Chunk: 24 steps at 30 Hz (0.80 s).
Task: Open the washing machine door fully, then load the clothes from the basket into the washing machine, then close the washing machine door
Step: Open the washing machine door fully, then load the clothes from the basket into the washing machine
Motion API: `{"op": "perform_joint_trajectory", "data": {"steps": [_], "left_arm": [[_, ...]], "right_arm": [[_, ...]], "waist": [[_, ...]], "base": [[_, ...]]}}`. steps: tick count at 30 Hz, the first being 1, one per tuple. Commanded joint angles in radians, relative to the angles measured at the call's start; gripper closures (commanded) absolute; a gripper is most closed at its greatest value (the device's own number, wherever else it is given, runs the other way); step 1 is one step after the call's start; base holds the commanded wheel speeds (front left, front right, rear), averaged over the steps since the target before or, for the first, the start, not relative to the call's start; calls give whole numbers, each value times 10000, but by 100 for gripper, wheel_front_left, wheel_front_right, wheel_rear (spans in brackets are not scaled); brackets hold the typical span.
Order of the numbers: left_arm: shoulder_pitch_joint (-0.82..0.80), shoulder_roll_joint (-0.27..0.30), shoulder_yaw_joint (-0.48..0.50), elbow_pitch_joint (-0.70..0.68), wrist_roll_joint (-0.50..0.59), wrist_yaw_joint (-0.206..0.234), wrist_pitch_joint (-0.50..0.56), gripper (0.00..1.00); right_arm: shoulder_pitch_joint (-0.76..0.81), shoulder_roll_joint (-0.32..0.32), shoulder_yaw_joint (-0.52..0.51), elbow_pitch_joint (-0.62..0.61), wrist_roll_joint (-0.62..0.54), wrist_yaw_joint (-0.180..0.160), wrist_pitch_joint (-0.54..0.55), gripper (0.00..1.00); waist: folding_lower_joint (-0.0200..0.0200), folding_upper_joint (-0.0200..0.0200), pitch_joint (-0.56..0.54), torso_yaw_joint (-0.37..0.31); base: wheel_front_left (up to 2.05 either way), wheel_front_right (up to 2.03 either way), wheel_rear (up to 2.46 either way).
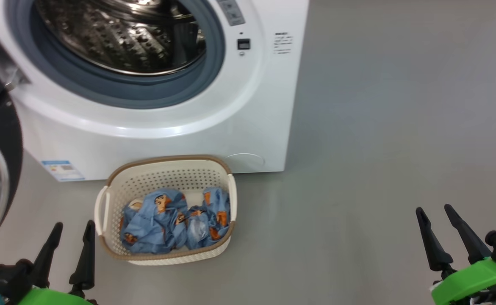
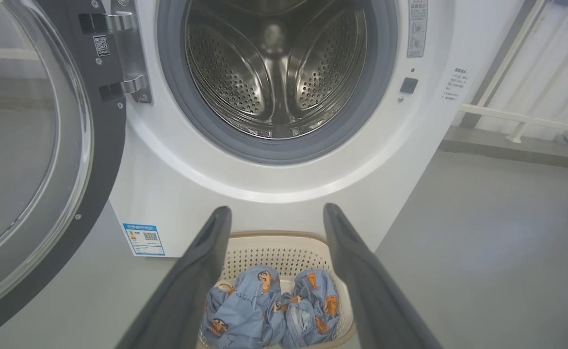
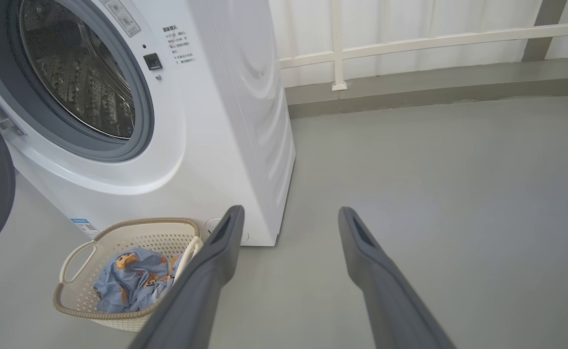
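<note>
Hovering left tool (image 1: 74, 223) nr basket (image 1: 163, 160) w/ clothes (image 1: 159, 224), right tool (image 1: 433, 208) over floor (image 1: 379, 127), both wide open, gripping nothing; facing washing machine (image 1: 146, 140) w/ door (image 1: 2, 127) open.

**Floor** (image 1: 379, 127): smooth matte grey surface with a soft sheen. It spans the right side of the head view and the foreground of both wrist views.

**Kerb** (image 3: 434, 87): low grey raised strip along the floor's far edge.

**Railing** (image 3: 434, 43): white horizontal bar running above the kerb. It is joined to a white upright (image 3: 335, 43).

**Foot plate** (image 3: 339, 86): small and white, at the base of the upright, resting on the kerb.

**Wall panelling** (image 3: 410, 14): white with vertical ribs, behind the railing.

**Column** (image 3: 538, 43): grey-brown, at the top right of the right wrist view, crossed by the railing bar.
</note>
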Motion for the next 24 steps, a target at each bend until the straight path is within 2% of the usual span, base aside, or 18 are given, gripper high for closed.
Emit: {"op": "perform_joint_trajectory", "data": {"steps": [1, 10, 24], "left_arm": [[-67, 384, 300, -278, -66, -13, -53, 0], [34, 427, 191, -401, -117, -13, -53, 0], [-125, 537, 93, -270, -421, -13, -53, 0]], "right_arm": [[258, -134, 90, -271, -59, 16, -120, 0], [407, -64, 17, -336, -72, 16, -120, 0], [269, 15, 16, -391, -126, 16, -120, 0]], "waist": [[0, -1, -45, -367], [0, -1, -128, -661], [0, -1, 16, -603]], "base": [[0, 0, 0], [0, 0, 0], [5, -20, 14]]}}
